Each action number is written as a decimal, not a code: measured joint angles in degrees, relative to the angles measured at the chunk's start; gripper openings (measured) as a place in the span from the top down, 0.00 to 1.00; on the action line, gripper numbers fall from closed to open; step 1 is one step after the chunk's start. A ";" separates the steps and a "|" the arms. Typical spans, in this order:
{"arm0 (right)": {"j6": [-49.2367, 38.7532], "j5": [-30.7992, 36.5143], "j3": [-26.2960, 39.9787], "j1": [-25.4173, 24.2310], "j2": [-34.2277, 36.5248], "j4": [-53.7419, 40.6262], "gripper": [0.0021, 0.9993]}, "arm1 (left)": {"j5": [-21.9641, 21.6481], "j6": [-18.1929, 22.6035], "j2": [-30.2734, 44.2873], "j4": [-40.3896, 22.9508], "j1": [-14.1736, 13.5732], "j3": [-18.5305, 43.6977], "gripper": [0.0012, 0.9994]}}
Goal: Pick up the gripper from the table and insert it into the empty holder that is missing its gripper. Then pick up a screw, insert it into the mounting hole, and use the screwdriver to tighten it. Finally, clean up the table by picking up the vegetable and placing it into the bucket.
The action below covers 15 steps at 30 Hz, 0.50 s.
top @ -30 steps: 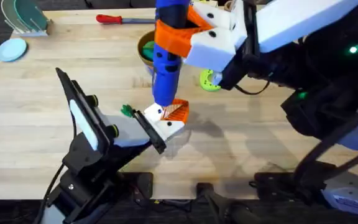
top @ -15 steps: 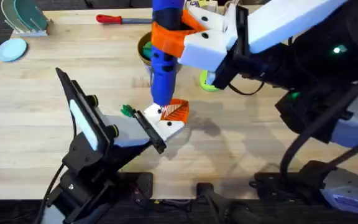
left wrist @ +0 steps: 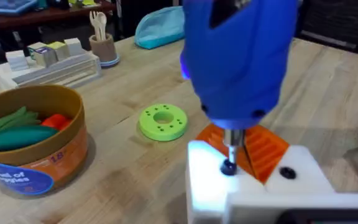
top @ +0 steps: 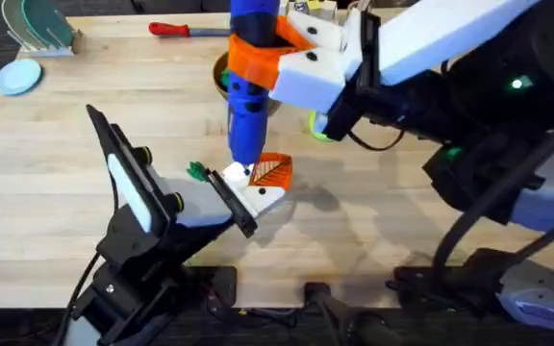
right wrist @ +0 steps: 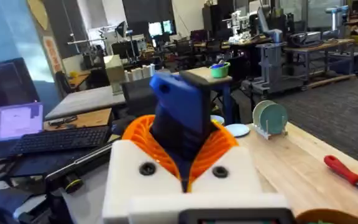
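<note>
While the screwdriver point(top: 249, 91) is clamped between the pads of the right gripper point(top: 282, 53), it is held upright at the overhead frame's upper centre, its long axis aimed straight down. Its metal tip point(left wrist: 230, 151) is seated on a screw point(left wrist: 228, 167) in the holder point(left wrist: 253, 186), directly below. The left gripper is closed.

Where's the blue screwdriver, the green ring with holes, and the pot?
screwdriver point(left wrist: 238, 56), left wrist view, on its blue body.
green ring point(left wrist: 163, 121), left wrist view, on its flat top.
pot point(left wrist: 55, 146), left wrist view, on its outer wall.
</note>
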 joint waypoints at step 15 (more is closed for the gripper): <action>-2.60 0.20 0.00 0.00 0.00 -0.59 0.98 | 0.00 0.00 0.00 -0.02 0.00 0.00 0.99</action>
